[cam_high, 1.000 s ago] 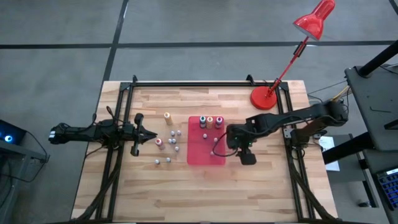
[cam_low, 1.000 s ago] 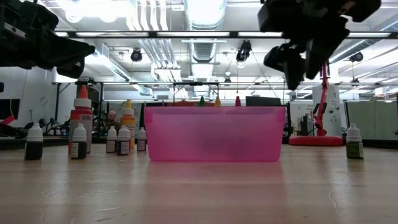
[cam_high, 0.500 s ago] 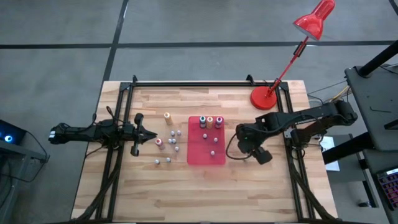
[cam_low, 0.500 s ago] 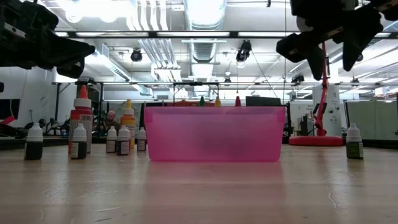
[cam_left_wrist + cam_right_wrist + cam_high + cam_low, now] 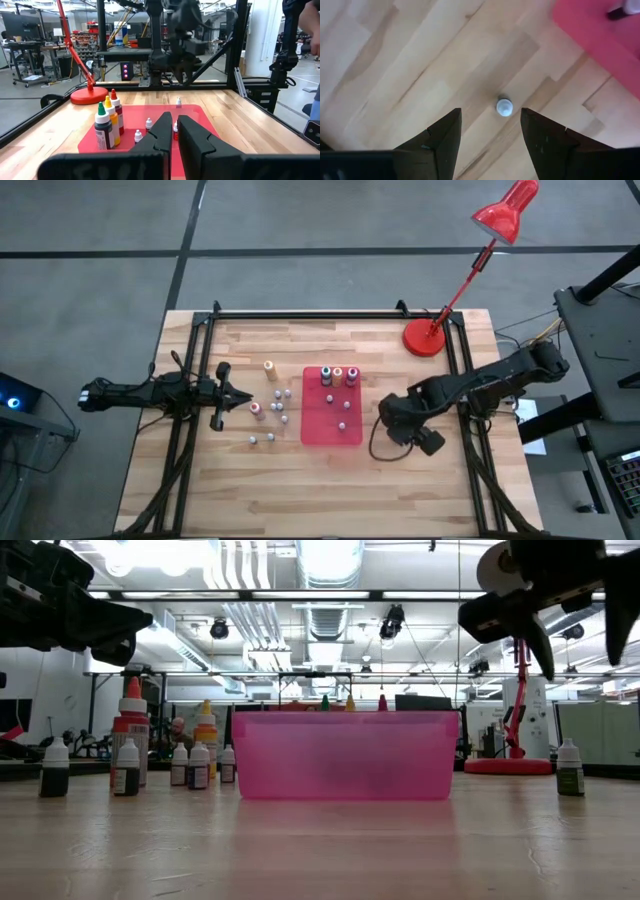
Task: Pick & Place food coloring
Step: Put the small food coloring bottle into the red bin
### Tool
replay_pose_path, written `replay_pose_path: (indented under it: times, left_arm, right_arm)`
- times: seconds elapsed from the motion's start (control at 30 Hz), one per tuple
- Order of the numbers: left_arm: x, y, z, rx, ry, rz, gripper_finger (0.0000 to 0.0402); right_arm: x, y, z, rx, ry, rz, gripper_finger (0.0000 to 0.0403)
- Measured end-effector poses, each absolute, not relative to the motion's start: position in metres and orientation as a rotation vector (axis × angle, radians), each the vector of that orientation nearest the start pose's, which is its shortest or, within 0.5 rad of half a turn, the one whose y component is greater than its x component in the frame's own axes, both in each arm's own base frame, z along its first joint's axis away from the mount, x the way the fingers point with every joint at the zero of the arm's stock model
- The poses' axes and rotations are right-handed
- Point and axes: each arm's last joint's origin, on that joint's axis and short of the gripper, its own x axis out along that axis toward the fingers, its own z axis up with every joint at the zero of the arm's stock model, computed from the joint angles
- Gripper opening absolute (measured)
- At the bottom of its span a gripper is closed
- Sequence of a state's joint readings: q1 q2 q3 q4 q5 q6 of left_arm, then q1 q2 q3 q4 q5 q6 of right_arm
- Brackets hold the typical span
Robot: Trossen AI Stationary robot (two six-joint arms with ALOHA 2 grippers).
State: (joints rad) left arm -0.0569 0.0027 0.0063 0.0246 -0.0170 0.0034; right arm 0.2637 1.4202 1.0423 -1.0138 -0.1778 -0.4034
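We saw the right gripper [image 5: 490, 135], jaws wide and empty, above a lone food coloring bottle [image 5: 504, 106] on the counter [image 5: 300, 490] right of the red tray [image 5: 332, 435], left gripper [image 5: 243, 398] shut, empty.

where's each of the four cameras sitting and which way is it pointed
High: above the table, looking straight down; both arms show, red tray between.
Low: at tabletop height, looking level across; tray wall, arms overhead.
Left wrist: on the left arm, looking across the table; shut left gripper before the tray.
Right wrist: on the right arm, looking down; open right gripper over a small bottle.
All share the tray.
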Motion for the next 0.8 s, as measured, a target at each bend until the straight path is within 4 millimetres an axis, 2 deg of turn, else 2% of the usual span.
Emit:
replay_pose_path:
  times: [0.17,0.47,0.8]
  left_arm:
    - [0.097,-0.005,0.168,0.002,-0.028,-0.040,0.0003]
    - [0.097,-0.005,0.168,0.003,-0.028,-0.040,0.0003]
    - [0.097,-0.005,0.168,0.003,-0.028,-0.040,0.0003]
  right_arm:
    - [0.243,0.080,0.222,-0.430,1.367,0.655,0.0196]
    - [0.258,0.084,0.209,-0.404,1.413,0.601,0.0196]
    - [0.257,0.083,0.188,-0.358,1.435,0.507,0.0196]
